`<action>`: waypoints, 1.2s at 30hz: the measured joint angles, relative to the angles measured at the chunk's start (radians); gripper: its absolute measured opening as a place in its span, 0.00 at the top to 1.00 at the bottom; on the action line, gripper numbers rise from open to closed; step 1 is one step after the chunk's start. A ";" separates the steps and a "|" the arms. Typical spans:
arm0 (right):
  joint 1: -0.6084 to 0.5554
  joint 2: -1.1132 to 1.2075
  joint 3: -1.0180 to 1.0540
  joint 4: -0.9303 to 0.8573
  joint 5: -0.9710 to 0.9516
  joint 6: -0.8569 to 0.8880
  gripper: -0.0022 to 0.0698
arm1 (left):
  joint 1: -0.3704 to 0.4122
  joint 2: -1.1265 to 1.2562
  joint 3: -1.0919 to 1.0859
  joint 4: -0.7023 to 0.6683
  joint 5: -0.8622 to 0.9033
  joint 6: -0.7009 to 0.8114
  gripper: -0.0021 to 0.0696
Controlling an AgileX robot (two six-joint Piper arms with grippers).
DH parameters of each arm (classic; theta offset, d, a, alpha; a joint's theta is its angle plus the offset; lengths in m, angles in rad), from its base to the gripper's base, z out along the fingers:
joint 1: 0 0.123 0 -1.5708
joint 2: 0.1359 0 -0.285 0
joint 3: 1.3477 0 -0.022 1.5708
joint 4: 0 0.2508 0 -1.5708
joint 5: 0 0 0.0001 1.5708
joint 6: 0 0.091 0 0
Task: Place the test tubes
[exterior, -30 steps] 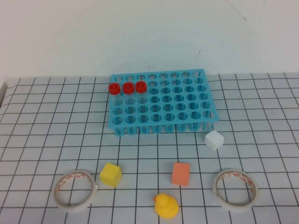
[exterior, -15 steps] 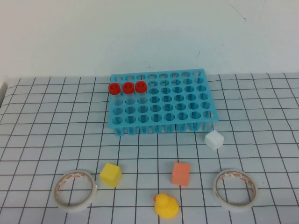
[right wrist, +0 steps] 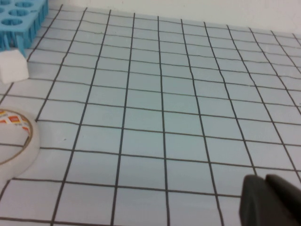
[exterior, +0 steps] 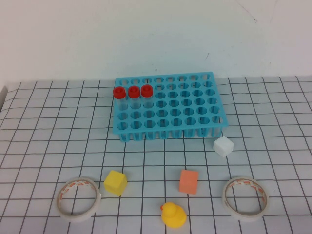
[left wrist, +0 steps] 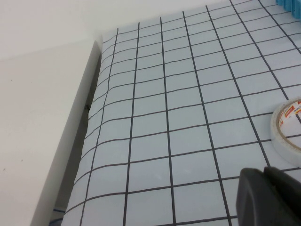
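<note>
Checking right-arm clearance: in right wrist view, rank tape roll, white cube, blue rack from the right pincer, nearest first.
1. Right tape roll, near edge, closest to the shut right pincer.
2. White cube, right of centre.
3. Blue rack, centre back.
The left pincer, shut, is parked by the left roll.

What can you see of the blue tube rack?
The blue rack looks like plastic, with rows of round holes. It sits flat on the gridded mat, mid-table toward the back. Three red-capped tubes stand upright side by side near its left end; the other holes are empty. A white cube lies off its front right corner, not touching. The left gripper and right gripper, both shut, are over the mat, away from it.
</note>
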 joint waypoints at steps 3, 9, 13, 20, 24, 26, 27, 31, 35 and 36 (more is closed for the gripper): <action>0.000 0.000 0.000 0.002 0.000 -0.019 0.97 | 0.000 0.000 0.000 0.000 0.000 0.002 0.97; 0.000 0.000 0.000 -0.016 0.000 0.013 0.97 | 0.000 0.000 0.000 0.000 0.000 0.002 0.97; 0.000 0.000 0.000 -0.018 0.000 0.015 0.97 | 0.000 0.000 0.000 0.000 0.000 0.002 0.97; 0.000 0.000 0.000 -0.018 0.000 0.015 0.97 | 0.000 0.000 0.000 0.000 0.000 0.002 0.97; 0.000 0.000 0.000 -0.018 0.000 0.017 0.97 | 0.000 0.000 0.000 0.000 0.000 0.002 0.97; 0.000 0.000 0.000 -0.018 0.000 0.017 0.97 | 0.000 0.000 0.000 0.000 0.000 0.002 0.97; 0.000 0.000 0.000 -0.018 0.000 0.017 0.97 | 0.000 0.000 0.000 0.000 0.000 0.002 0.97; 0.000 0.000 0.000 -0.020 0.000 0.017 0.97 | 0.000 0.000 0.000 0.000 0.000 0.002 0.97; 0.000 0.000 0.000 -0.021 0.000 0.017 0.97 | 0.000 0.000 0.000 0.000 0.000 0.002 0.97; 0.000 0.000 0.000 -0.021 0.000 0.017 0.97 | 0.000 0.000 0.000 0.000 0.000 0.002 0.97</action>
